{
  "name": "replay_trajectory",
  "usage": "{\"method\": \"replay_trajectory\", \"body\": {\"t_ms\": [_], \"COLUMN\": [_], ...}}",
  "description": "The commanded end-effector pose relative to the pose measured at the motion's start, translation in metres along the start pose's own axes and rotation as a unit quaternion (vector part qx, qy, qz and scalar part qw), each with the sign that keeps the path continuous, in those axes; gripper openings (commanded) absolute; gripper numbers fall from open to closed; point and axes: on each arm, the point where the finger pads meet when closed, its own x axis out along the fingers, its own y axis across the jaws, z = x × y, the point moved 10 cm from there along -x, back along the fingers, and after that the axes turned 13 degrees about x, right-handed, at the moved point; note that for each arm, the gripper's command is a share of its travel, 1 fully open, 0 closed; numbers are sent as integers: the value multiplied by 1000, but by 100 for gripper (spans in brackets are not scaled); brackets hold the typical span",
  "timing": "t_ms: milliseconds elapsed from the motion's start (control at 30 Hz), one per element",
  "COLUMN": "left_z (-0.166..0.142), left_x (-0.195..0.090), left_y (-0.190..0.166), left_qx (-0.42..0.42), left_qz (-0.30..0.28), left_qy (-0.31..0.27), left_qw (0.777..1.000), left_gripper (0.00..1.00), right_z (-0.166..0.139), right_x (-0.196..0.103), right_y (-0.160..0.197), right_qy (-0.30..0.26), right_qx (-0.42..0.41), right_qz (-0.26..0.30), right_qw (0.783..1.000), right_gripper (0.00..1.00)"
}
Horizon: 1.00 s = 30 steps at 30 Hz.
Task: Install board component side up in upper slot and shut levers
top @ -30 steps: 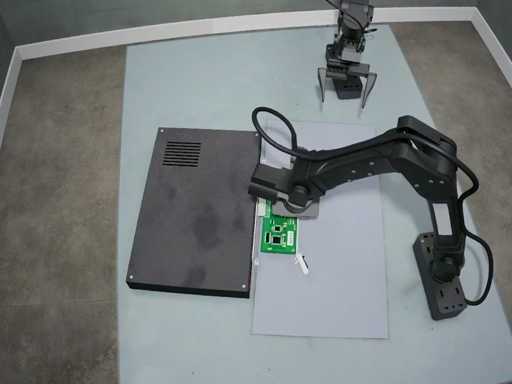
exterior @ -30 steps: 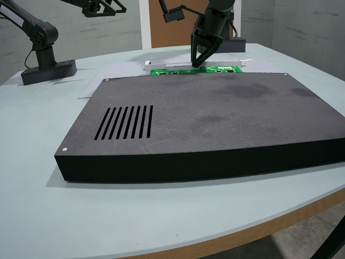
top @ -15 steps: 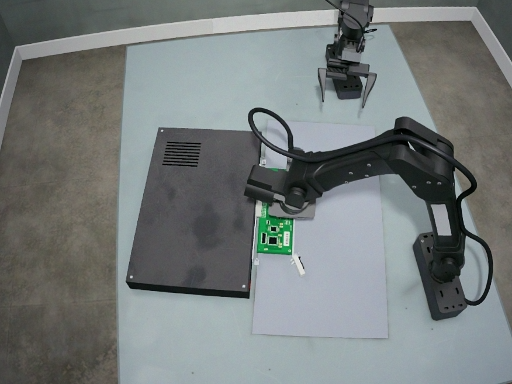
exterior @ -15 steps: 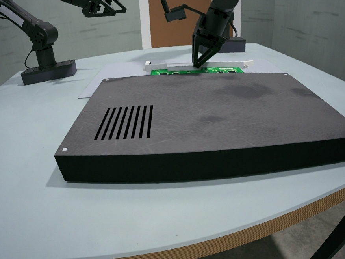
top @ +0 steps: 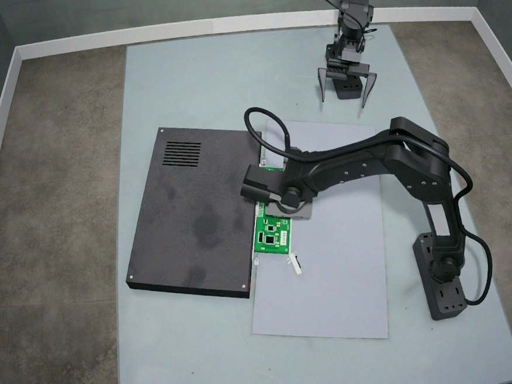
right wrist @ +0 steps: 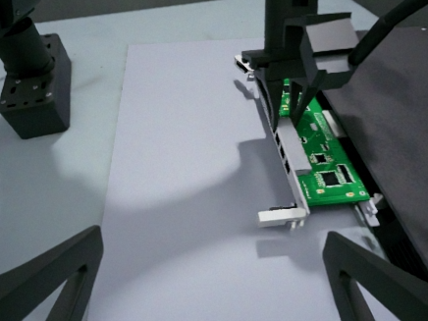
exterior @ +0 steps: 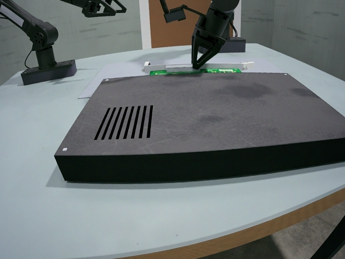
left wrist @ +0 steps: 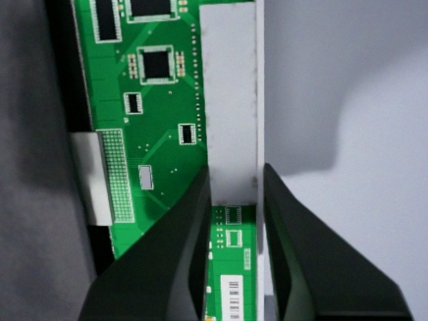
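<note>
The black enclosure (top: 192, 210) lies flat on the bench, its open side facing the grey mat. The green board (top: 271, 232) is component side up and partly inside the enclosure's slot; it also shows in the left wrist view (left wrist: 147, 100) and the right wrist view (right wrist: 324, 166). My left gripper (left wrist: 236, 173) is shut on the board's grey front panel (left wrist: 231, 105) near its middle. One white lever (top: 294, 264) at the near end sticks out from the panel; it also shows in the right wrist view (right wrist: 281, 216). My right gripper (top: 343, 89) is open and empty, far from the board.
A grey mat (top: 324, 229) lies beside the enclosure under the board. The left arm's base (top: 442, 281) stands at the mat's far side; the right arm's base (top: 348, 86) is at the bench's back. The enclosure has a vent grille (top: 182, 153).
</note>
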Motion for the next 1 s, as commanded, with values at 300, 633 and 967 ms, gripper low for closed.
{"method": "replay_trajectory", "body": {"t_ms": [300,633,967], "left_z": [0,0,-3], "left_x": [-10,-13,-10], "left_y": [14,20,23], "left_qx": [1,2,0], "left_qz": [10,12,6], "left_qy": [-18,-19,-14], "left_qw": [1000,1000,1000], "left_gripper": [18,18,18], "right_z": [0,0,0], "right_x": [-3,-3,-3], "right_y": [1,1,1], "right_qy": [4,4,4], "right_qx": [2,2,2], "right_qz": [5,5,5], "right_qw": [1000,1000,1000], "right_gripper": [100,100,100]}}
